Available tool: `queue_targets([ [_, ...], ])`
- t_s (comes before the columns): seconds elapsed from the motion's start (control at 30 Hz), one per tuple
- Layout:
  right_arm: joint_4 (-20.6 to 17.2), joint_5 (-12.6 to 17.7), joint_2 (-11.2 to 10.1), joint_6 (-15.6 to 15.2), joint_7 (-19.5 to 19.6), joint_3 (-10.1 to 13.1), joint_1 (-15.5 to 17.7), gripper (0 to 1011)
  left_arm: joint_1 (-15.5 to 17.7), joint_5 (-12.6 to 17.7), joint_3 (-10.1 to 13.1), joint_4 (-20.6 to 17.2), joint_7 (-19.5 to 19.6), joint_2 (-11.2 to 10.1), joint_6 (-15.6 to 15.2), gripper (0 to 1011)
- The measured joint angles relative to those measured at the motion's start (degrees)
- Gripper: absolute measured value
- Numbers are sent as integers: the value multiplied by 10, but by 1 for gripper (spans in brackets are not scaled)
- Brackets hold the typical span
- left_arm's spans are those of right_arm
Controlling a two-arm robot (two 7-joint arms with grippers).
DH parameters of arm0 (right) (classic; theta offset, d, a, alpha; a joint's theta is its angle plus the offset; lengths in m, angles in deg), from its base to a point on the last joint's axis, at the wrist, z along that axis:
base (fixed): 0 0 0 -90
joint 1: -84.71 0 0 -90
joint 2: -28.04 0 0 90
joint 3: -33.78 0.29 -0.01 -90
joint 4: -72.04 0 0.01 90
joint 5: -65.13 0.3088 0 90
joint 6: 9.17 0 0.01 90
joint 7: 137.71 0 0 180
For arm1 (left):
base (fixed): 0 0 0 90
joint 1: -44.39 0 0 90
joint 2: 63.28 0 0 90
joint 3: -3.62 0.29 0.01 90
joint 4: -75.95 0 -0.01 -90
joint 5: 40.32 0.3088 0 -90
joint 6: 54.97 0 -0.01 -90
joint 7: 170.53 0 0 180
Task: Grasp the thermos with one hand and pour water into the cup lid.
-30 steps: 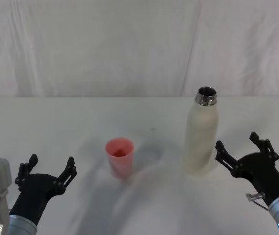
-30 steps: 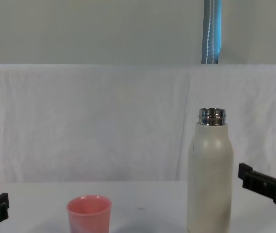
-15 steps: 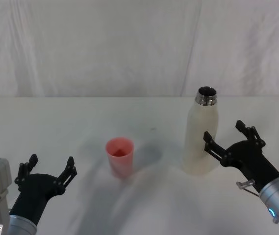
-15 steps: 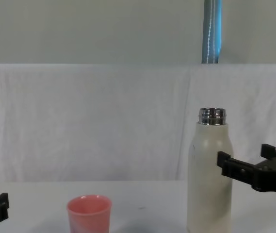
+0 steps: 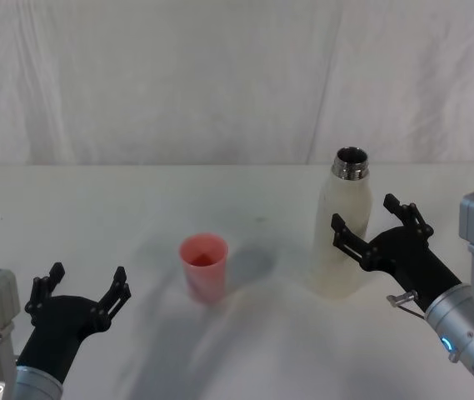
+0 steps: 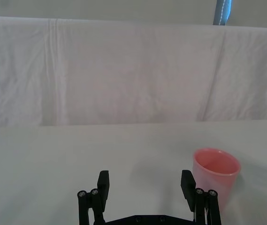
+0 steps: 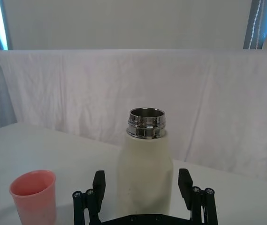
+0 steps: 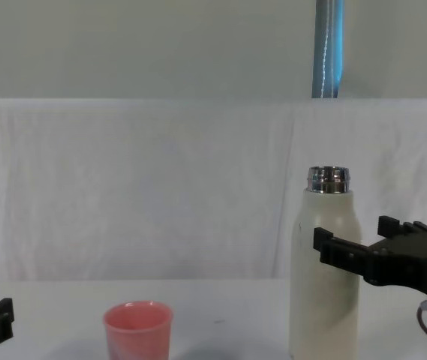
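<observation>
Over the last second the right gripper (image 5: pixel 370 229) has slid in from the right edge of the table and is just reaching the thermos (image 5: pixel 341 225), jaws spread wide with one finger in front of the body and one still to its right; I can't tell whether either pad touches yet. The thermos stands upright, uncapped, on the right of the table (image 5: pixel 120 208), and the cup lid (image 5: pixel 204 267) sits well apart to its left, a little nearer. The left gripper (image 5: pixel 78 292) idles at the near left, also spread wide. That smooth cream shell looks rigid but slick, and likely heavy if full, so a firm squeeze around mid-body seems the safest hold. The right wrist view shows the bottle centred between the two fingers (image 7: pixel 93 197), which the chest view cannot confirm; the chest view shows instead that the jaws sit at about mid-height.
</observation>
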Motion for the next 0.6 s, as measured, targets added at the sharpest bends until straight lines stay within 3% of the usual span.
queue_targets([
  [0.6, 43, 6, 12, 2, 2, -14, -35, 1001, 0, 0, 0, 0, 0, 0, 0, 1001],
])
